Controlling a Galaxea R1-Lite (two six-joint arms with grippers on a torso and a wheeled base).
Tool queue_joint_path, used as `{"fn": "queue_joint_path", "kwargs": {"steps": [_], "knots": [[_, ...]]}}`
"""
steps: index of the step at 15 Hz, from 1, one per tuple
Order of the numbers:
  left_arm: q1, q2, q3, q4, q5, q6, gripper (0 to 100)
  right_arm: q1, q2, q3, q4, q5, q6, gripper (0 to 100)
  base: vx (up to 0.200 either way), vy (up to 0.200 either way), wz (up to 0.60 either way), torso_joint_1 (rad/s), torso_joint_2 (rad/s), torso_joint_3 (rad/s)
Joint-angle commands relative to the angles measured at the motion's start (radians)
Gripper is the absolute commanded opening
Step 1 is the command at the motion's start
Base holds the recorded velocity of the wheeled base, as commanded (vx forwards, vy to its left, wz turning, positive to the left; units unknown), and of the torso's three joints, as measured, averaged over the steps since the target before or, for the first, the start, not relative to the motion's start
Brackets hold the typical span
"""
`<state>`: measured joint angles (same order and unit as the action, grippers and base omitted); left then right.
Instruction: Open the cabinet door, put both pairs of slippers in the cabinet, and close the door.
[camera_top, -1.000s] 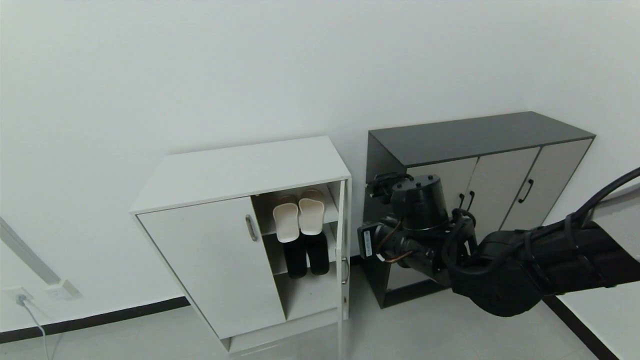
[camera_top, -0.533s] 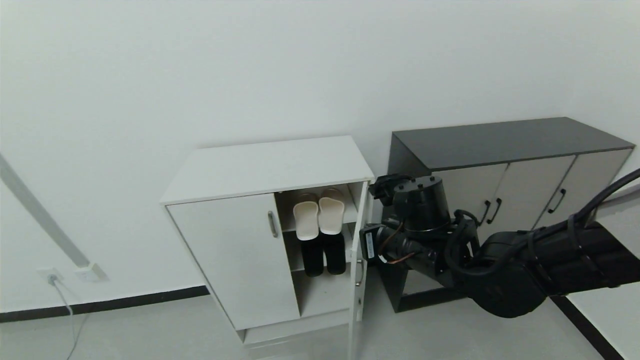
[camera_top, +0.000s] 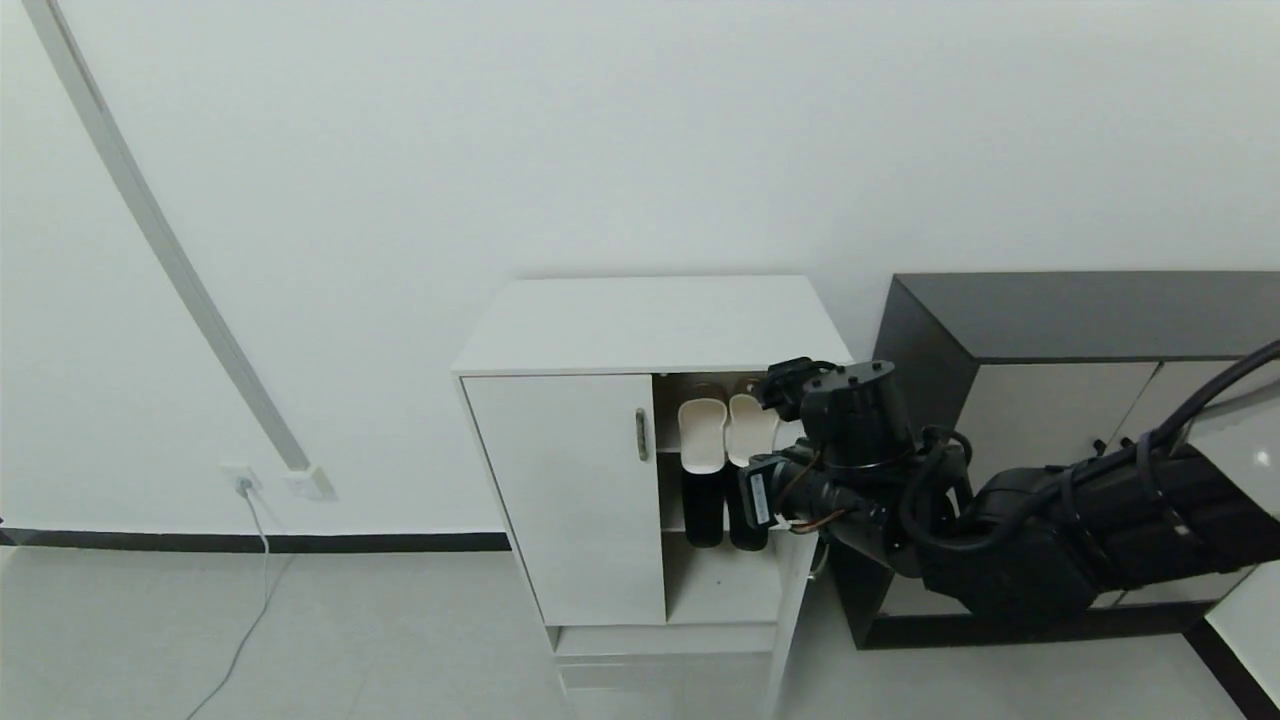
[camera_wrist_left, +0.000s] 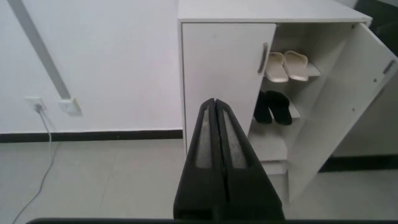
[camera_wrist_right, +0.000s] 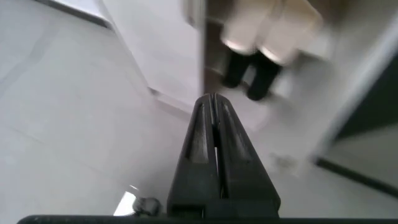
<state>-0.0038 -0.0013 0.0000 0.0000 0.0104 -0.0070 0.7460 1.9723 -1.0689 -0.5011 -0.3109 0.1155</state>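
Just ahead of the right pincer (camera_wrist_right: 213, 96), its fingers pressed together on nothing, the white slippers (camera_wrist_left: 287, 64) sit on the cabinet's (camera_top: 650, 320) upper shelf. The black slippers (camera_wrist_left: 278, 107) are one shelf below, and the door (camera_wrist_left: 348, 118) is swung open to one side. Risk, as judged: the right arm (camera_top: 1050, 540) lies close to the door's edge, so the closing swing could jam against it or clip an overhanging slipper. The left wrist view, past the empty, closed left pincer (camera_wrist_left: 215, 101), gives the door's whole inner face; the head view has it edge-on.
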Motion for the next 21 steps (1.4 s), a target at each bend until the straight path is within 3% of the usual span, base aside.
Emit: {"fn": "queue_joint_path", "kwargs": {"steps": [1,7,11,18,21], "knots": [[-0.001,0.001,0.000,0.000,0.000,-0.001,0,-0.031,-0.027,0.038,-0.011,-0.001,-0.020,0,0.000,0.000,0.00,0.000,0.00,0.000],[-0.001,0.001,0.000,0.000,0.000,-0.001,0,-0.192,-0.089,0.170,-0.007,-0.004,-0.066,0,0.000,0.000,0.00,0.000,0.00,0.000],[-0.001,0.001,0.000,0.000,0.000,-0.001,0,-0.220,-0.041,0.216,-0.011,-0.004,-0.065,0,0.000,0.000,0.00,0.000,0.00,0.000],[-0.001,0.001,0.000,0.000,0.000,0.001,0,-0.221,0.172,0.090,-0.111,0.007,-0.062,0,0.000,0.000,0.00,0.000,0.00,0.000],[-0.001,0.001,0.000,0.000,0.000,0.001,0,-0.192,0.276,-0.013,-0.275,0.070,-0.036,0,0.000,0.000,0.00,0.000,0.00,0.000]]}}
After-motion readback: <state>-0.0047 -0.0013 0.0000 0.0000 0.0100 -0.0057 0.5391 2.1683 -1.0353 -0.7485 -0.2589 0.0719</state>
